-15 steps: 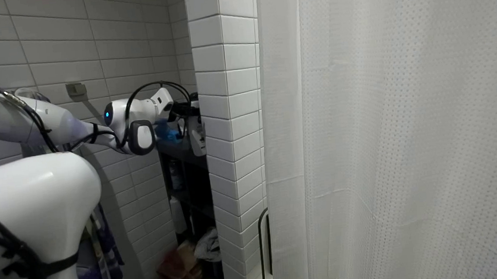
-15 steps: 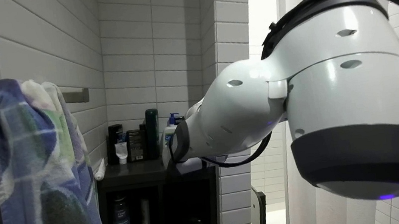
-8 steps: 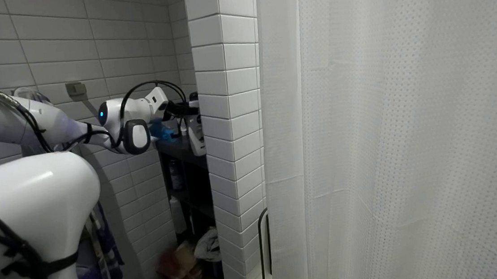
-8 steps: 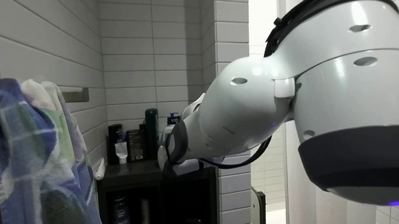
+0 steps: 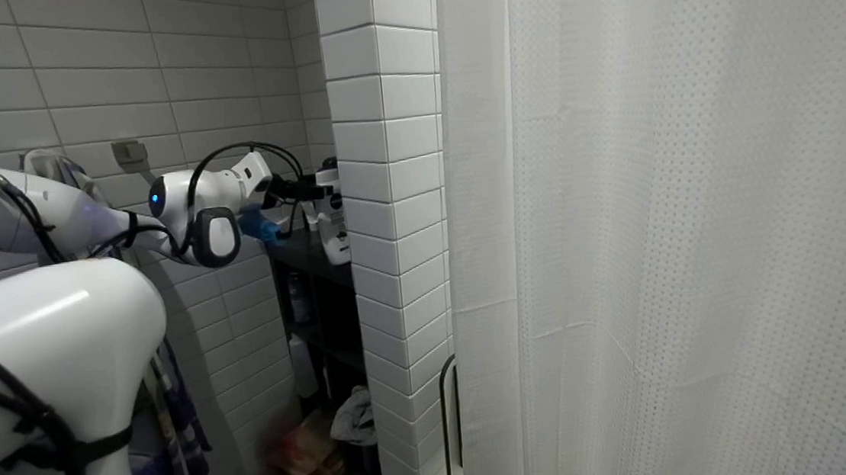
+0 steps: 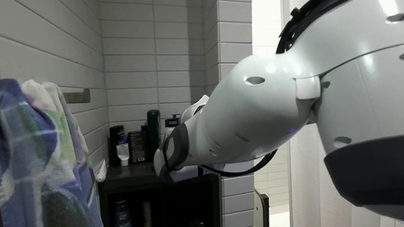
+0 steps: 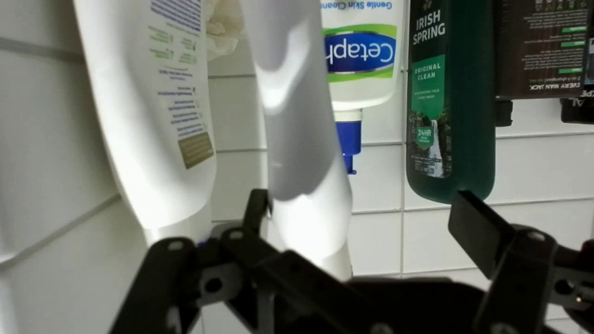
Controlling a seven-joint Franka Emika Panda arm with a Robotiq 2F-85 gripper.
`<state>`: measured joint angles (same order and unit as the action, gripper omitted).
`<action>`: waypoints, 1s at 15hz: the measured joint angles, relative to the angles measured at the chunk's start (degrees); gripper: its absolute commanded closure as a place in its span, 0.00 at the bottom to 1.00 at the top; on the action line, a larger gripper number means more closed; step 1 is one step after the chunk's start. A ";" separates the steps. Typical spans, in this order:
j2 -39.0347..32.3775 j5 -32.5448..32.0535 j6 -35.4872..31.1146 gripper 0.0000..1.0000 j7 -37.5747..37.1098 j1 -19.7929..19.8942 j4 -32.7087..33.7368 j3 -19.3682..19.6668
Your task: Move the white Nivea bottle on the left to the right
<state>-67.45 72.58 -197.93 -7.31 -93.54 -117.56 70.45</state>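
Two white bottles stand upside down in the wrist view, whose picture is inverted. The left white bottle (image 7: 153, 116) shows printed text. The middle white bottle (image 7: 297, 139) shows its plain side. No Nivea name is readable there, so I cannot tell which is meant. In an exterior view a white bottle with a dark round mark (image 5: 334, 234) stands at the shelf end by the pillar. My gripper (image 7: 366, 222) is open; the middle bottle's top lies between the fingers, close to the left-hand one in the picture. Contact is unclear. The gripper also shows in an exterior view (image 5: 321, 191).
A Cetaphil bottle (image 7: 359, 51), a green Irish Spring bottle (image 7: 450, 102) and a brown box (image 7: 540, 51) stand beside the white bottles. The dark shelf (image 6: 133, 179) stands against a tiled wall, with a tiled pillar (image 5: 391, 194) at its side. A towel (image 6: 43, 167) hangs nearby.
The arm and gripper have moved left in an exterior view, back from the pillar, showing more of the white bottle there. The bottle itself looks unmoved.
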 measured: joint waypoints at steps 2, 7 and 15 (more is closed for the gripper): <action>0.00 0.12 0.00 0.00 0.32 -0.23 -0.36 0.11; -0.23 -2.25 -0.05 0.00 1.16 0.71 0.39 2.03; -4.58 -8.04 -0.12 0.00 1.20 1.54 5.99 14.67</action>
<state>-72.03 64.54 -198.05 -6.10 -92.00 -111.57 85.12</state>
